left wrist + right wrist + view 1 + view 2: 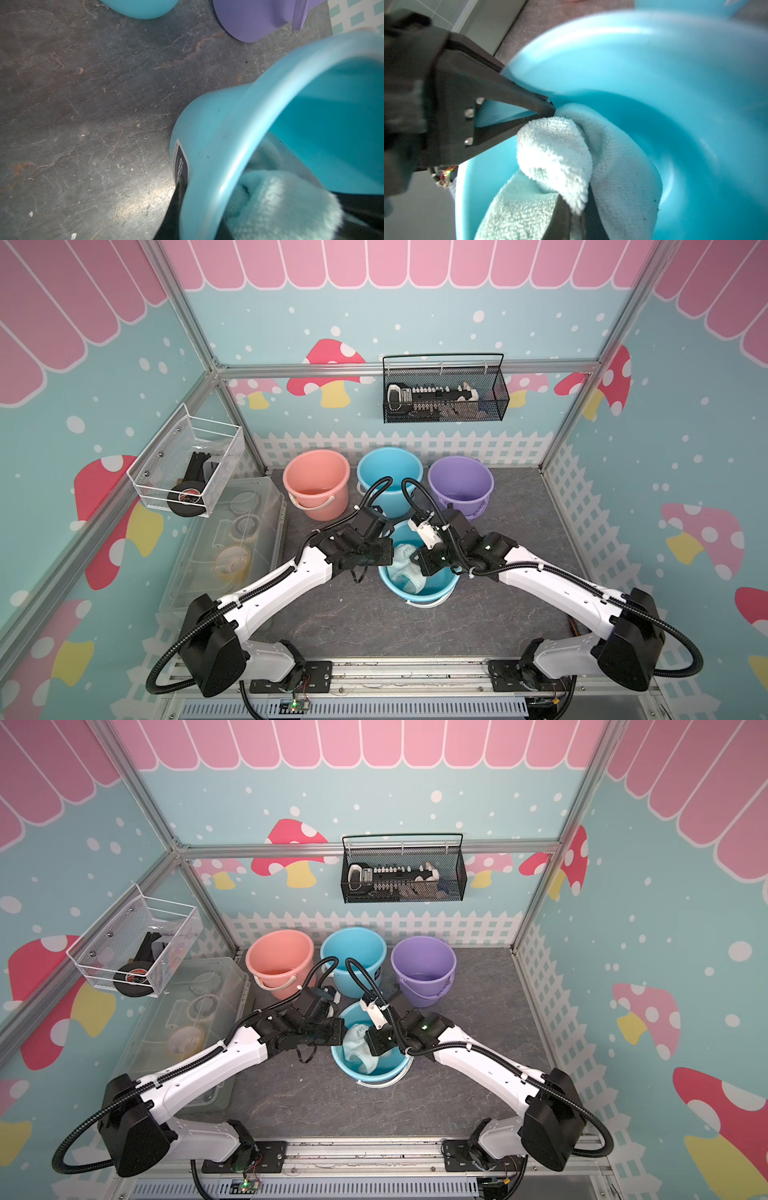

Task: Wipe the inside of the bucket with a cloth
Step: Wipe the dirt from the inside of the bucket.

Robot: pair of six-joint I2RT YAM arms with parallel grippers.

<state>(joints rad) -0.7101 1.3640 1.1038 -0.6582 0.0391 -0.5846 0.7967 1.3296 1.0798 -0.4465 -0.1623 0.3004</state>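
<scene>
Pink bucket (316, 472), purple bucket (457, 477); clear bin (266, 531) perhaps holds tape.

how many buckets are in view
4. Three stand in a row at the back: a pink bucket, a blue bucket and a purple bucket. A second blue bucket sits in front of them, with the cloth inside. No hidden one is apparent.

Both top views look steeply down from high overhead toward the mushroom-patterned back wall (374, 302), far off, and share nearly the whole scene. The left wrist camera sits close behind the left claw (549, 108), looking along the outside of the glossy sky-blue plastic bucket (218, 135). The right wrist camera, close behind the right claw (577, 212), faces into that bucket's mouth. Both wrist views share its rim and the fluffy pale aqua-green terry cloth (554, 149).
</scene>
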